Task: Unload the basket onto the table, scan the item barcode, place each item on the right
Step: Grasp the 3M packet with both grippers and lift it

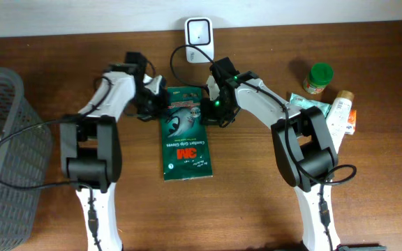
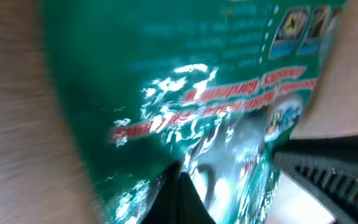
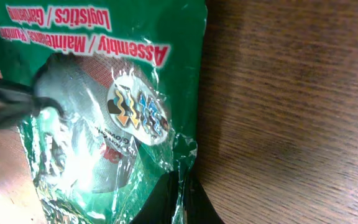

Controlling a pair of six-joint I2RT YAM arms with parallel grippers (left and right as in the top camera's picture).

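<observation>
Blur smears glove packet (image 2: 185,93) — left end effector (image 2: 180,190) and right end effector (image 3: 179,190) pinch it.

Wooden table (image 1: 257,202): glove packet (image 1: 185,139), grey basket (image 1: 2,153), white scanner (image 1: 199,31), green-lidded jar (image 1: 319,78).

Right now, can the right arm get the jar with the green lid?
Probably not yet. Its jaws are shut on the packet, so it must let go first. After that the jar stands near, with nothing I can see in between.
</observation>
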